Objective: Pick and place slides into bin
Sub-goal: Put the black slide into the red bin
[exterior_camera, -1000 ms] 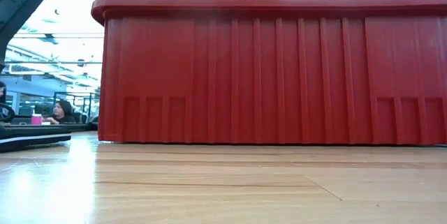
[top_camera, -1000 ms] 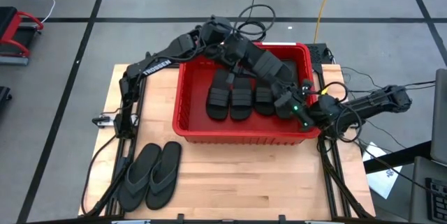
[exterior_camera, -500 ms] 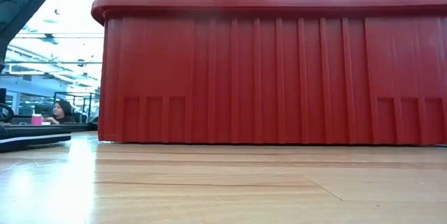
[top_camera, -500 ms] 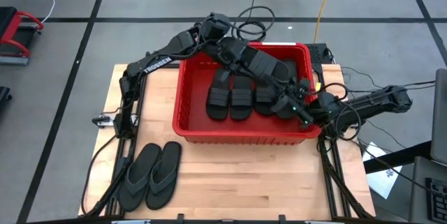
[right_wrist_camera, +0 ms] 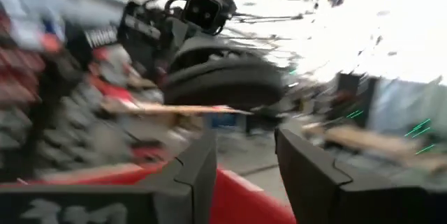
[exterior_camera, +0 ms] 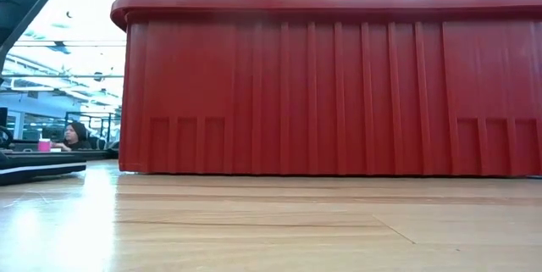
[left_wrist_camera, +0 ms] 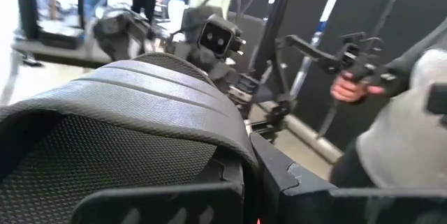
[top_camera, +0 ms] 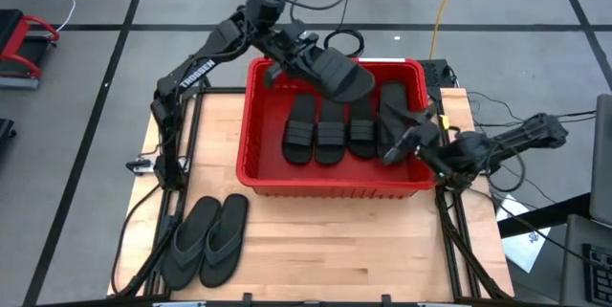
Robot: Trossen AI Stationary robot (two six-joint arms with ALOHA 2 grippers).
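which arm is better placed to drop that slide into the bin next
Left. The left gripper is shut on the raised slide above the bin's back edge. The right gripper, open and empty, sits high over the bin's right side.

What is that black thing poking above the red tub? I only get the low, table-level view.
Observer: A ribbed-strap slide, gripped by the left gripper above the bin's back edge.
Operator: Anything inside the tub?
Observer: Four slides lie side by side on its floor.
Operator: And the other arm?
Observer: The right gripper hangs open and empty over the bin's right side.
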